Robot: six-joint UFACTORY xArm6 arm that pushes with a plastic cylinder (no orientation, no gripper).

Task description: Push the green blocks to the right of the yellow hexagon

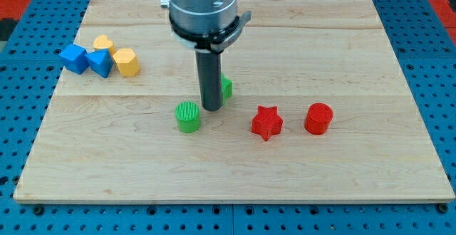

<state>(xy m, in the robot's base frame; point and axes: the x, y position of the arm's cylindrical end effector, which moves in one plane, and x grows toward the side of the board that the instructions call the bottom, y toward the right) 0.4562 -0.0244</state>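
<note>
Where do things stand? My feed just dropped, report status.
My tip down between green cylinder and a second green block, half hidden behind the rod. Yellow hexagon far at view's left. Nothing blocking between.

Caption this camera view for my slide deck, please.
My tip stands between a green cylinder and a half-hidden green block, far from the yellow hexagon.

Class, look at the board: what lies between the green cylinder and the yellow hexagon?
Nothing: in the camera view, only bare wood separates the green cylinder from the yellow hexagon. My tip stands to the cylinder's right.
</note>
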